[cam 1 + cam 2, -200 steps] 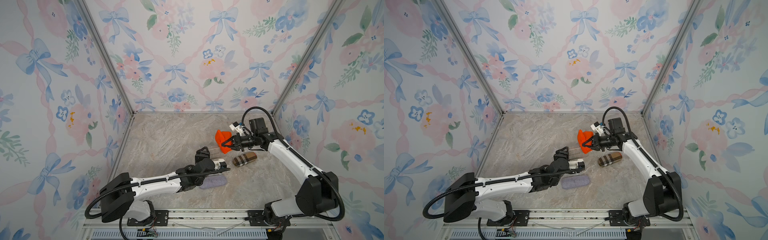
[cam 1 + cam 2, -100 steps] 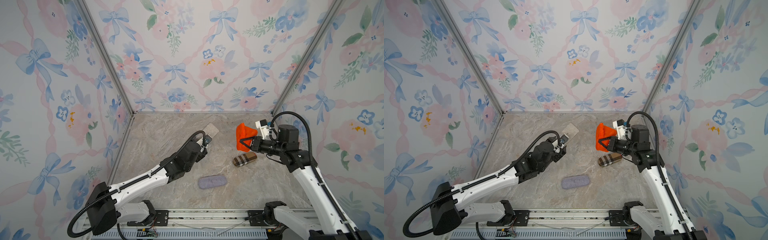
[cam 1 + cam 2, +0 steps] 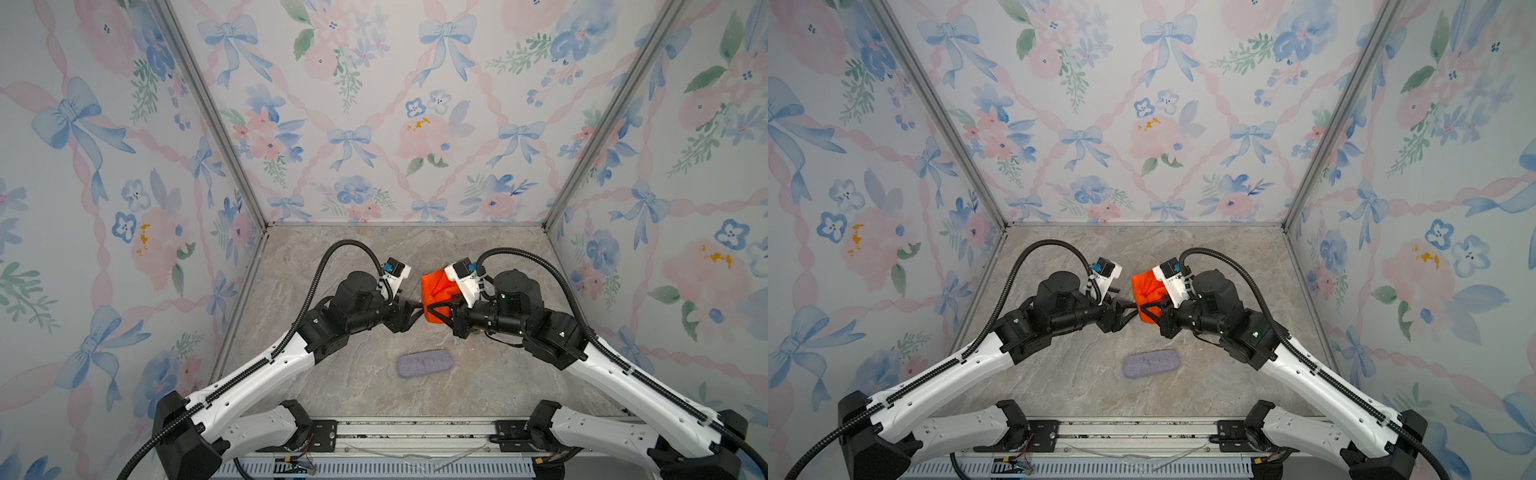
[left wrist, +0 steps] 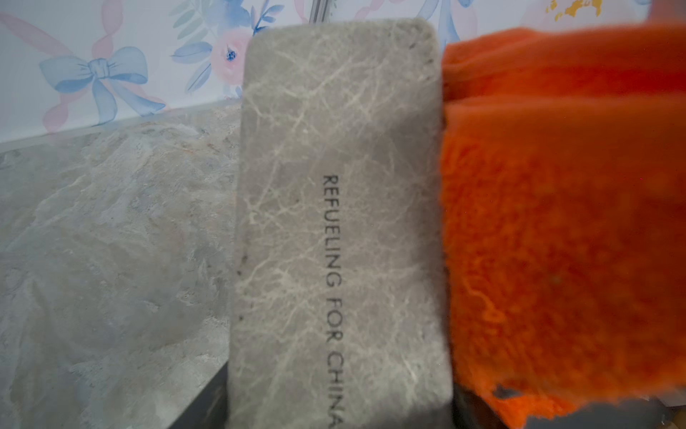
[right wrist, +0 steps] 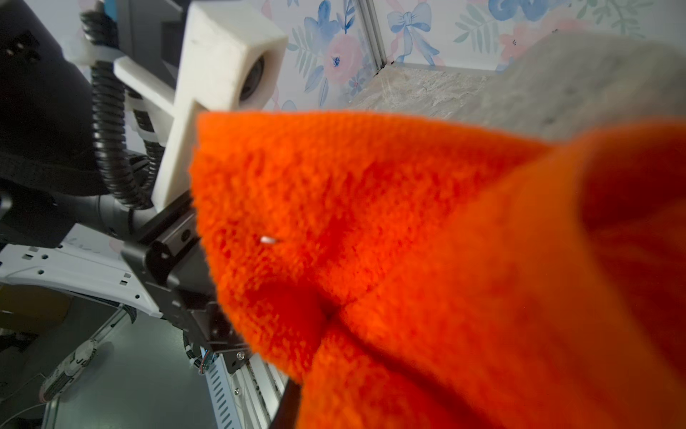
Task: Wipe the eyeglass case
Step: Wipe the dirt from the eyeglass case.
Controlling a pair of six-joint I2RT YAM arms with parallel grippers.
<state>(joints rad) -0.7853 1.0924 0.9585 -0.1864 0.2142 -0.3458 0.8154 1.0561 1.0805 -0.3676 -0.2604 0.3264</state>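
Note:
My left gripper (image 3: 409,311) is shut on the eyeglass case (image 4: 334,185), a grey marbled case with black lettering, held up above the table. In the left wrist view the case hides the jaws. My right gripper (image 3: 433,311) is shut on a folded orange cloth (image 3: 436,291) and faces the left gripper in both top views. The orange cloth (image 4: 557,223) lies against one long side of the case. In the right wrist view the cloth (image 5: 408,241) fills the frame, with the case (image 5: 594,81) behind it.
A lavender oblong case (image 3: 424,364) lies flat on the marbled table (image 3: 374,257) in front of the two grippers, also visible as the lavender case (image 3: 1151,363). Floral walls close in three sides. A metal rail (image 3: 415,432) runs along the front edge.
Both arms have swung in and met over the middle of the table. The left gripper brought the grey case from the back left, and the cloth now touches it.

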